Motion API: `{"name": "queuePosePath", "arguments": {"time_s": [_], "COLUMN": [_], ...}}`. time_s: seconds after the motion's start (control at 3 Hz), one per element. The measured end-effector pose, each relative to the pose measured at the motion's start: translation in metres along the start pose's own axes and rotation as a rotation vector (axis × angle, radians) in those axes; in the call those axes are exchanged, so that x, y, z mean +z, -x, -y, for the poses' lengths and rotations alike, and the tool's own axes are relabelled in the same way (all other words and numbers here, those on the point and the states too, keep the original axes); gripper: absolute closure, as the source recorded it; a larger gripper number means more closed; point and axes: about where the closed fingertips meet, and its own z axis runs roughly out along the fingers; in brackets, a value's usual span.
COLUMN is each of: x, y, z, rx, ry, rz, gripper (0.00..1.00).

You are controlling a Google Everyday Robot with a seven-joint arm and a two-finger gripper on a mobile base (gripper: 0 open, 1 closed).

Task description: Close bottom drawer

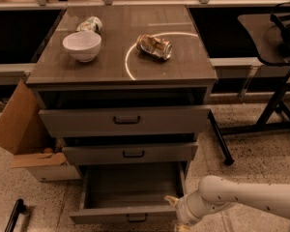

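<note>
The bottom drawer is the lowest of three grey drawers and stands pulled well out, showing its plain grey box inside. Its low flat front with a small dark bar handle is at the bottom edge of the camera view. My white arm comes in from the right, and my gripper is at the drawer's front right corner, low down and partly cut off by the frame edge.
The middle drawer and top drawer stick out slightly. On the cabinet top are a white bowl, a crushed can and a tipped cup. A cardboard box stands left, a black stand right.
</note>
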Motion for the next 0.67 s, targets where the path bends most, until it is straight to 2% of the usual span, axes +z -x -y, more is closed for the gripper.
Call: {"name": "queuePosePath", "arguments": {"time_s": [0.33, 0.67], "x": [0.029, 0.051], "y": [-0.038, -0.07], "z": [0.013, 0.022], "rx": [-0.002, -0.002], "ry": [0.033, 0.056], "rz": [-0.052, -0.057], "gripper": [0.0, 0.0]}}
